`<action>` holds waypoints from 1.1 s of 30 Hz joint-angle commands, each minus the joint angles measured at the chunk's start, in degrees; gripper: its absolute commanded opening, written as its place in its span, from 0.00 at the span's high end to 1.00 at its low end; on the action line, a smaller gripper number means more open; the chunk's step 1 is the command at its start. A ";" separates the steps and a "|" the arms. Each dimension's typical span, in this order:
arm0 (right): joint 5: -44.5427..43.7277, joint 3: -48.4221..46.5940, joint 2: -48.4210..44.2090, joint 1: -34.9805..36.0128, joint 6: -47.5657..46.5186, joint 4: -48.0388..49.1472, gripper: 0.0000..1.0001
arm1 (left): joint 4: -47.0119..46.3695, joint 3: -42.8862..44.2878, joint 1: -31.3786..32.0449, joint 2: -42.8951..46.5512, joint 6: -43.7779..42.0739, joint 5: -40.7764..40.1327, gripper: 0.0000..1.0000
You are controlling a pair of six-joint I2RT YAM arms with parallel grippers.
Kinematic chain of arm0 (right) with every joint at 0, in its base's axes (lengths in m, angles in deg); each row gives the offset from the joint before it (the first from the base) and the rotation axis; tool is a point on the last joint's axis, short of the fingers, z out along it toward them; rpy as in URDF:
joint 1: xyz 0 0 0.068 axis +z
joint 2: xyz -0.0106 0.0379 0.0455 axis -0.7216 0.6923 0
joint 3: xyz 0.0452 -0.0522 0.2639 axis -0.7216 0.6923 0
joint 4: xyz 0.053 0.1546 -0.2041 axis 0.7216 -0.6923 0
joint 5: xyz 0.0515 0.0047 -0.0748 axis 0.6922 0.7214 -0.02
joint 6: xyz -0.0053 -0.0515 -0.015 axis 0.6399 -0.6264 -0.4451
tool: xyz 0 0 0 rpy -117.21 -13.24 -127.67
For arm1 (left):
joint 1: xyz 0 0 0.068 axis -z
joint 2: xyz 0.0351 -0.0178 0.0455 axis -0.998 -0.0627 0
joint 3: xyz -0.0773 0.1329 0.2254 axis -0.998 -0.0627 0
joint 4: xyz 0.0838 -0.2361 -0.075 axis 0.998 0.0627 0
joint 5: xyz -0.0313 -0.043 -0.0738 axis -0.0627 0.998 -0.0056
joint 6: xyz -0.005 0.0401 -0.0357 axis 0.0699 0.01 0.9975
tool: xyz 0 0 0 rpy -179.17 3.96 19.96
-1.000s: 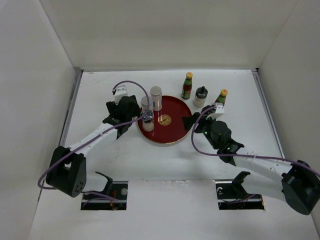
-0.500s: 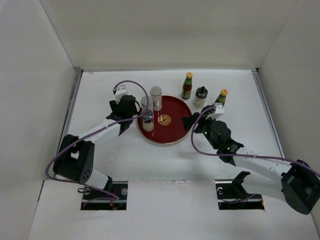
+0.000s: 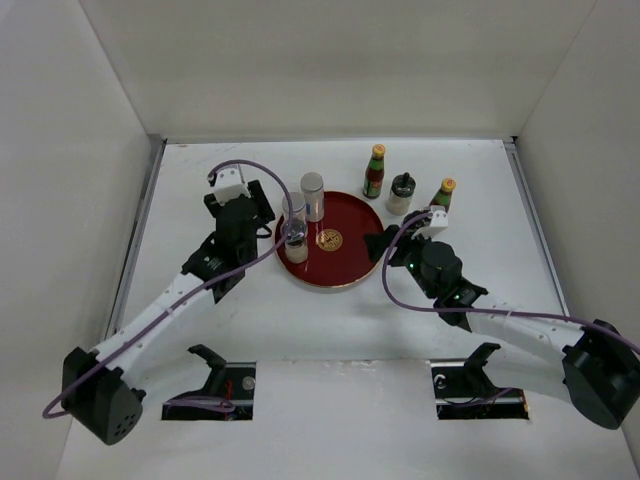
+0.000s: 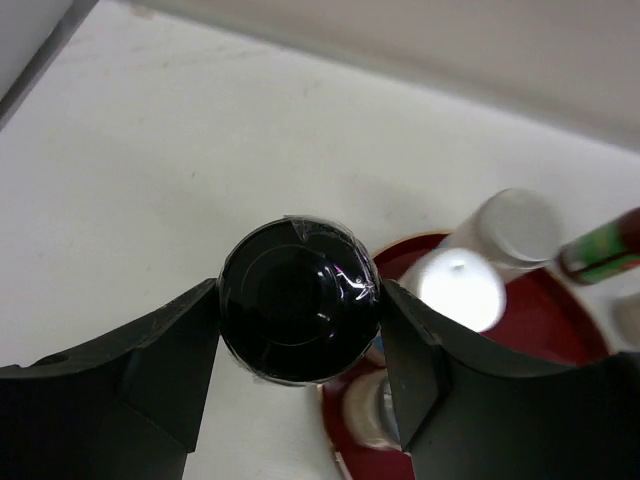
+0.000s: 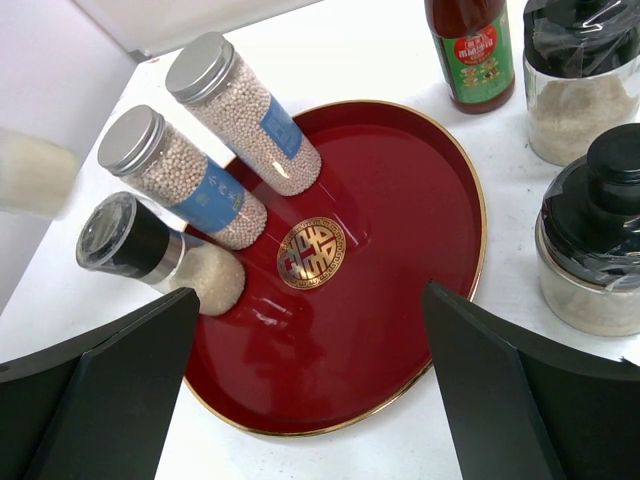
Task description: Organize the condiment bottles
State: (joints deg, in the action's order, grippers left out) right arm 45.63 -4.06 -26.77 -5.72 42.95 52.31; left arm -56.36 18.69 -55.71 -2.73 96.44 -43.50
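Observation:
A black-topped pale shaker (image 3: 296, 240) stands at the left edge of the red plate (image 3: 345, 262). Two silver-capped shakers (image 3: 313, 195) stand just behind it on the plate. My left gripper (image 3: 265, 212) holds a black-capped jar, raised and just left of the black-topped shaker. In the left wrist view the held jar's black cap (image 4: 298, 300) shows between my fingers. My right gripper (image 5: 310, 292) is wide open and empty over the plate's near right rim (image 5: 470, 250). Two sauce bottles (image 3: 375, 172) (image 3: 443, 193) and a black-topped shaker (image 3: 401, 194) stand on the table behind the plate's right side.
White walls close in the table on the left, back and right. In the right wrist view a second black-topped shaker (image 5: 600, 250) stands close to my right finger, beside the plate's rim.
My left gripper has lifted a black-capped jar up from beside the black-topped shaker, which stays on the plate. The left arm's elbow has swung down and outward. The right arm has not moved.

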 commanded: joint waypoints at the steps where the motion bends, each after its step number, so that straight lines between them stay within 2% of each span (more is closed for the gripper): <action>1: 0.01 -1.02 -1.72 0.00 0.04 2.01 0.00 | -4.63 5.08 5.80 4.12 -3.01 -2.81 0.65; 7: -2.37 0.56 -5.41 -0.88 0.39 2.01 0.00 | -4.98 7.99 18.19 -0.35 -4.77 -0.88 0.65; 16: -4.74 1.53 -6.74 -2.72 1.26 1.75 0.00 | -10.08 5.97 26.91 -10.89 -4.07 1.32 0.65; 23: -4.04 1.79 -6.91 -3.95 2.32 1.13 0.00 | -14.21 2.11 25.95 -16.44 -4.07 1.41 0.65; 33: -3.78 1.70 -6.39 -4.65 2.31 1.22 0.00 | -14.92 -2.47 25.95 -18.55 -3.54 2.28 0.63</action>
State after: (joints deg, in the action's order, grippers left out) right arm 42.15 -2.55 -32.76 -9.78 44.52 52.02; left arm -64.80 16.48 -29.77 -22.30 92.92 -40.77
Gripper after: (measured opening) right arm 0.998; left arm 0.585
